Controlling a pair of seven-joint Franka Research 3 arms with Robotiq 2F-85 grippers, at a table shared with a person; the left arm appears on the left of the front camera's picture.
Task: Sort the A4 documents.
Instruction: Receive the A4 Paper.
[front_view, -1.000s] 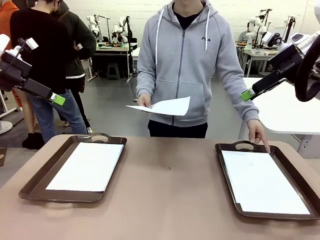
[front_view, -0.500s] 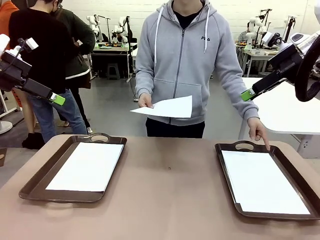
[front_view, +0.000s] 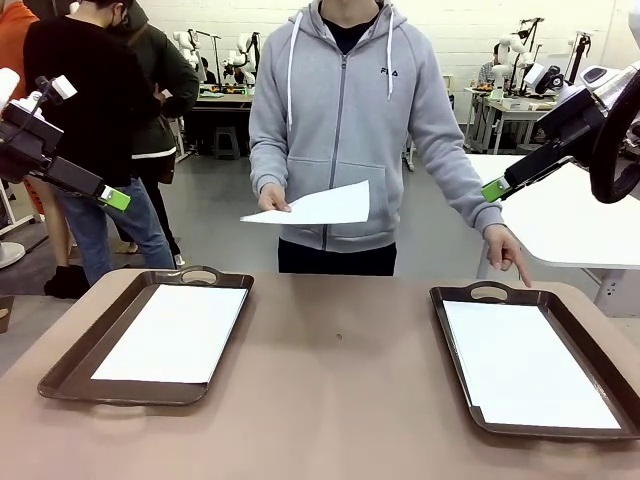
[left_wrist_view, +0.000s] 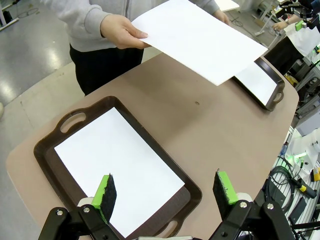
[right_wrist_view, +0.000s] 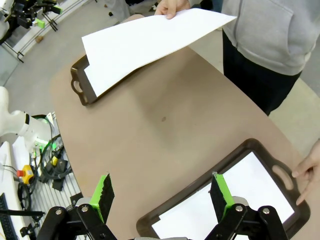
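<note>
From the front, a person's hand (front_view: 270, 198) holds one A4 sheet (front_view: 312, 206) above the table (front_view: 340, 380), while other sheets lie in the left tray (front_view: 70, 365) and right tray (front_view: 455, 375). The left wrist view shows the left gripper (left_wrist_view: 165, 190) released wide above its tray. The right wrist view shows the right gripper (right_wrist_view: 161, 195) equally spread, empty.

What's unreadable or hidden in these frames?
- Left tray, right wrist view: mostly covered by the held sheet.
- Right tray, left wrist view: that sheet hides its far part.
- Sheets in the trays, front view: how many are stacked can't be told.
- Right tray's near corner, front view: cut by the edge.
</note>
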